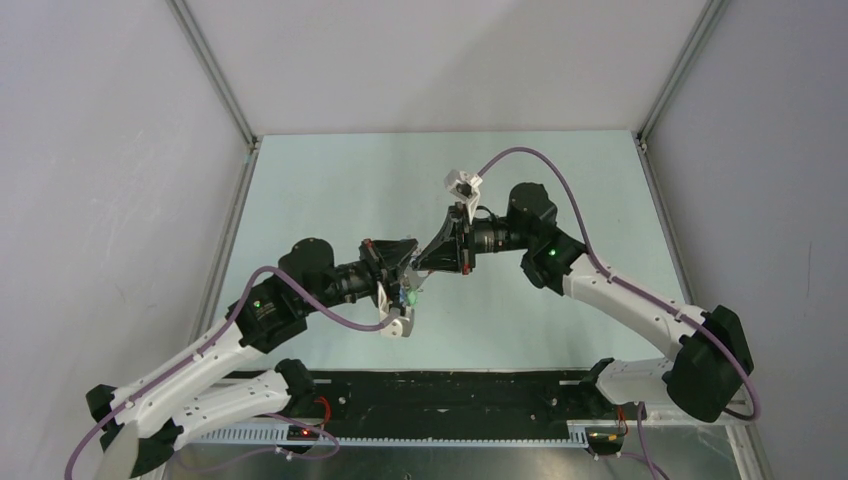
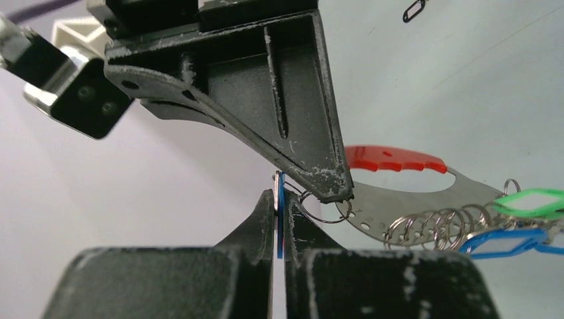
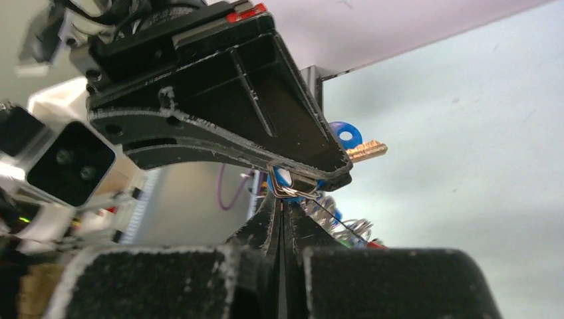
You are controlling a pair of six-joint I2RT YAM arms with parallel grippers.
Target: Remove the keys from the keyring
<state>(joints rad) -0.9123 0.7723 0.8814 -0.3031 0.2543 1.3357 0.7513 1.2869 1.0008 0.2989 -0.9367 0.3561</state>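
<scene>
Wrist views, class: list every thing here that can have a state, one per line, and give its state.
Left claw: shut on blue key.
Right claw: shut on small ring.
Keyring: held between both claws, off the table.
Tagged keys: hanging on the keyring by their rings.
Black tag: lying loose on the table.

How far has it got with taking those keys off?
Nothing looks finished: no freed key shows. In hand: the left claw grips a blue tag while the right claw pinches a thin ring. To do: the green tag and a second blue tag hang on the keyring.
</scene>
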